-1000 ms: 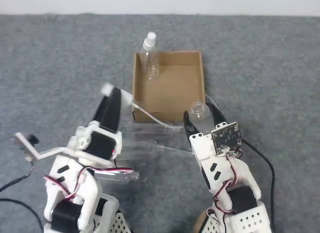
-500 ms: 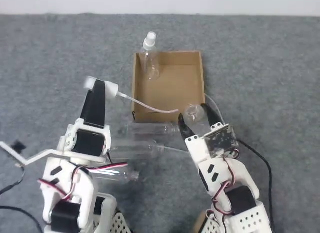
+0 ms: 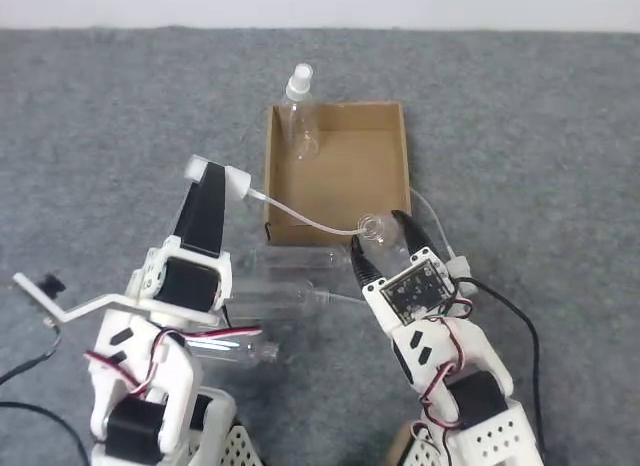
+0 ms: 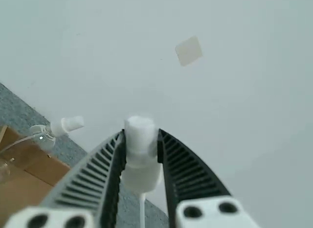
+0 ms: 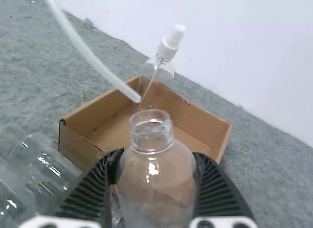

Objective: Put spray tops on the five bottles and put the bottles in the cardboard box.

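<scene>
1. The open bottle [image 5: 151,154], clear rounded plastic, stands upright clamped in my right claw [image 3: 378,234] by the cardboard box's [image 3: 404,156] 5 o'clock corner; it has slid toward 9 o'clock.
2. The spray top [image 4: 140,140], hard and white, is pinched in my left claw [image 3: 210,178]; its thin, bendy tube [image 3: 300,218] has swung so that its tip is just beside the bottle's mouth, so threading looks close.
3. One capped bottle [image 3: 299,116] stands at the box's 11 o'clock corner; bare ones [image 3: 290,296] lie on the fuzzy grey tabletop [image 3: 120,106].

Box floor: the cardboard box [image 3: 350,181] has bare floor in its middle and right part.
Far-left corner: a capped bottle [image 3: 299,121] stands upright there.
Near-left edge: the thin tube [image 3: 300,219] of the spray top [image 3: 210,172] stretches over it to the open bottle [image 3: 379,228].
Between the arms: lying bottles [image 3: 285,298] block the carpet [image 3: 520,136].
Beside the box: open carpet on both sides.
</scene>
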Available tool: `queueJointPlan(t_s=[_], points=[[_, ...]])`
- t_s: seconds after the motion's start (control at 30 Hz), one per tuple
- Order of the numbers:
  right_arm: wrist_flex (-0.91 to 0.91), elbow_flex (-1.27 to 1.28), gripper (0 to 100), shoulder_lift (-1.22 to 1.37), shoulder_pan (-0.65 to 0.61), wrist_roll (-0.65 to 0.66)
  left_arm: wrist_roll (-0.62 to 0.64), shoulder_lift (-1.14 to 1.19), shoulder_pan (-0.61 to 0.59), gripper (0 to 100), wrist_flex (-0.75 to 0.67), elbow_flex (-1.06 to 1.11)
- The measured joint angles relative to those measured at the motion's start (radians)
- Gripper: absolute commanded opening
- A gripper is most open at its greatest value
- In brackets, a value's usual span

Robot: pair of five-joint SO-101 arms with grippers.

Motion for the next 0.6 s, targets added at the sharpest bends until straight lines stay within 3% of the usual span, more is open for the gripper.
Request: queueJointPlan(t_s=[0.33,0.6], points=[[0.0,0.0,5.5,0.0,0.0,0.011,-0.011,0.0,0.0,1,-0.009,0.012],[0.0,0.0,5.5,0.0,0.0,0.011,-0.084,0.0,0.0,1,-0.25,0.193]])
